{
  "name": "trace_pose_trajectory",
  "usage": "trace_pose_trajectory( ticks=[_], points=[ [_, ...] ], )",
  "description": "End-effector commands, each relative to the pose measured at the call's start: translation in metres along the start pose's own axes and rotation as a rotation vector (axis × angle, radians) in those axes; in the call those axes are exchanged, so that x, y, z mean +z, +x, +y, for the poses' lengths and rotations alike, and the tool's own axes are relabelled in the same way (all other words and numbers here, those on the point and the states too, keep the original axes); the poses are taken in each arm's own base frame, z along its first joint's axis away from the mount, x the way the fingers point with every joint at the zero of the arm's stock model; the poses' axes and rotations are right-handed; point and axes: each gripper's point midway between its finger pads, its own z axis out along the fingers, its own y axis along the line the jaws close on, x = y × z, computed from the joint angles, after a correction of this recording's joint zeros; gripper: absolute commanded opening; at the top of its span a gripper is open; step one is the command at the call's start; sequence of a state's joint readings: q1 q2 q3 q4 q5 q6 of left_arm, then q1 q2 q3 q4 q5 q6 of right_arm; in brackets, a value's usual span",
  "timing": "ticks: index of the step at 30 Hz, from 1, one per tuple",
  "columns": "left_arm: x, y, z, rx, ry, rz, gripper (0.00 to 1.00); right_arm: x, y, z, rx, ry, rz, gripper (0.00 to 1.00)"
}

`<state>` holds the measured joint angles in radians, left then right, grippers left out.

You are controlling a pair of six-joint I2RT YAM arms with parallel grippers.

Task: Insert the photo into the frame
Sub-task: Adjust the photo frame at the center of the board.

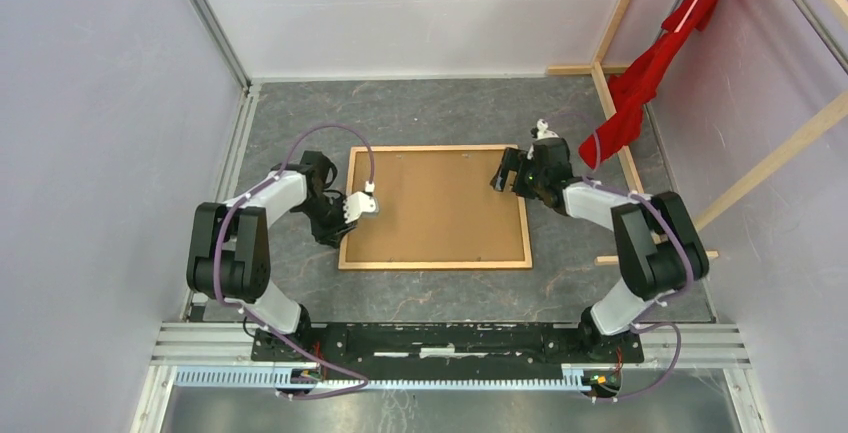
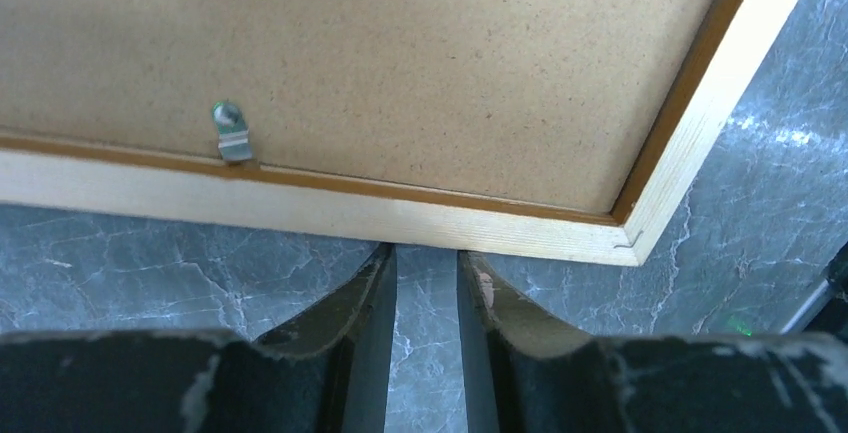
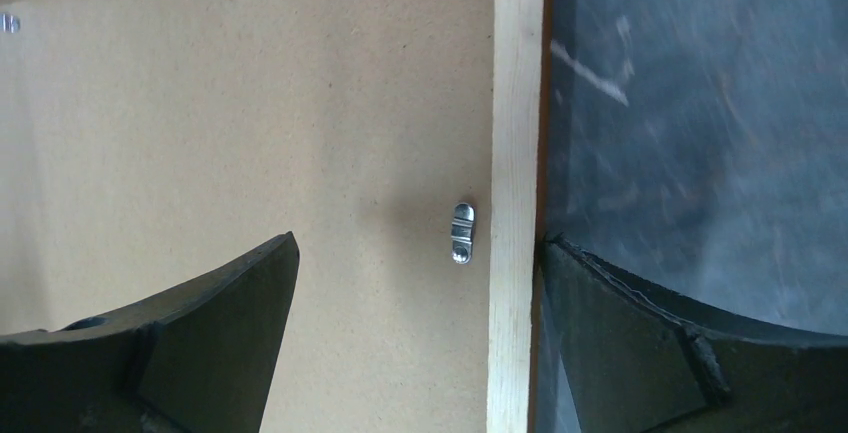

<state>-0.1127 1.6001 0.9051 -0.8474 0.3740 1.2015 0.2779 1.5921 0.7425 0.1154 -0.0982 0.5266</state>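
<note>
Frame face down at table centre, backing board inside. Left gripper at its 9 o'clock rim, jaws narrow, empty. Right gripper at 2 o'clock, jaws wide, straddling rim.

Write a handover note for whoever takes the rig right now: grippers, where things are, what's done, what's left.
Left gripper: slightly open, empty, at the left edge of the frame.
Right gripper: wide open, empty, straddling its right rail.
Frame lies back-up on the table, backing board seated in it.
Photo not visible; possibly under the board.
Left: confirm the photo, check the clips.
</note>
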Motion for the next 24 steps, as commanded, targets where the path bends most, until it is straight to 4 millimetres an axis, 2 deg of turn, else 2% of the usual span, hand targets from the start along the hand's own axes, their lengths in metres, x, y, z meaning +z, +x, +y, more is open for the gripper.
trace_pose_trajectory(
  ticks=[1,2,6,7,9,10,12,14,16,19,24],
  points=[
    [0.003,-0.005,-0.013,0.077,0.031,0.018,0.36,0.025,-0.028,0.051,-0.038,-0.112,-0.007,0.97],
    [0.004,-0.008,-0.015,0.087,0.036,0.020,0.35,0.034,-0.028,0.062,-0.054,-0.125,0.011,0.97],
    [0.010,-0.027,-0.028,0.133,0.060,0.016,0.36,0.070,-0.048,0.129,-0.150,-0.201,0.031,0.97],
    [0.012,-0.033,-0.032,0.149,0.067,0.016,0.36,0.084,-0.045,0.141,-0.167,-0.217,0.055,0.97],
    [0.018,-0.050,-0.040,0.184,0.082,0.006,0.36,0.103,-0.059,0.175,-0.179,-0.303,0.061,0.98],
    [0.021,-0.060,-0.046,0.208,0.091,0.001,0.37,0.115,-0.058,0.184,-0.176,-0.333,0.088,0.98],
    [0.030,-0.078,-0.059,0.260,0.122,0.006,0.40,0.133,-0.072,0.200,-0.189,-0.347,0.102,0.98],
    [0.038,-0.089,-0.072,0.301,0.154,0.024,0.43,0.144,-0.076,0.197,-0.216,-0.307,0.106,0.98],
    [0.043,-0.093,-0.081,0.319,0.180,0.039,0.47,0.142,-0.088,0.192,-0.246,-0.271,0.060,0.98],
    [0.041,-0.090,-0.089,0.320,0.210,0.057,0.52,0.126,-0.113,0.180,-0.253,-0.235,-0.027,0.98],
    [0.015,-0.084,-0.099,0.336,0.219,0.065,0.59,0.091,-0.160,0.158,-0.298,-0.147,-0.143,0.98]
  ],
)
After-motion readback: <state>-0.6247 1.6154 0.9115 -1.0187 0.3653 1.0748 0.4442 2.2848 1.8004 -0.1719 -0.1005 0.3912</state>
